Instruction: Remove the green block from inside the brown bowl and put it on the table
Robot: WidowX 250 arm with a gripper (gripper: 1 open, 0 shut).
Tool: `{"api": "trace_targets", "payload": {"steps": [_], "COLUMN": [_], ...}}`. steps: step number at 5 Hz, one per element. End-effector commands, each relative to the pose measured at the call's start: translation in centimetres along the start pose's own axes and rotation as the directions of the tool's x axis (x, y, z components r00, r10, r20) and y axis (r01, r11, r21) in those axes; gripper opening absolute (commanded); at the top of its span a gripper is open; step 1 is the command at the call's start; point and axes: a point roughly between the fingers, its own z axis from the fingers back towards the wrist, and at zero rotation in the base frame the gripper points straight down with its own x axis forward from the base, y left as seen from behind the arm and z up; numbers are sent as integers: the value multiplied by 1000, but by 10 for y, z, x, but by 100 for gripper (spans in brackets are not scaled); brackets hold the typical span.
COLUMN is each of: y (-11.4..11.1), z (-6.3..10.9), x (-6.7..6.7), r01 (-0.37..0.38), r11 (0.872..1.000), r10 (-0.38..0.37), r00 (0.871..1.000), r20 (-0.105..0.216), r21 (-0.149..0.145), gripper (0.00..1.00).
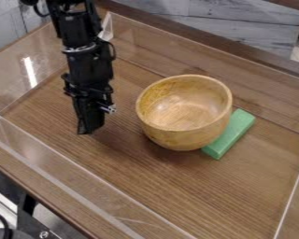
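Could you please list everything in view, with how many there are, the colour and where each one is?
brown bowl: one, light brown, on the table, right of the arm in the picture, nothing seen inside
green block: one, bright green, flat on the table at the bowl's right side in the picture
table: one, brown wood grain, under everything
panel: one, grey wood look, beyond the far edge of the table
dark object: one, black, lower left corner, cut off by the frame, too partial to name
robot arm: one, black, upper left, reaching down
claw: one, black, at the arm's lower end, left of the bowl
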Motion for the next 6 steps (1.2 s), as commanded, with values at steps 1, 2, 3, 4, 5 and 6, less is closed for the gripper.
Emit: {"api": "trace_targets", "payload": {"steps": [1, 2, 3, 4, 5, 6], "y": [3, 4, 5, 6, 7, 8], "z": [12, 13, 14, 15, 16, 17], "x": [7, 9, 10, 11, 12, 13], "r01": [6, 3, 1, -1, -2, -4], "r11": [1000, 1000, 1000, 1000, 1000, 1000], "r10": [-6, -4, -2, 0, 2, 4], "r00": [999, 999, 999, 1000, 1000, 1000], "r20": [35, 34, 32, 31, 30, 29], "r21": [21, 17, 13, 9, 6, 2], "gripper": [0, 0, 0, 0, 0, 0]}}
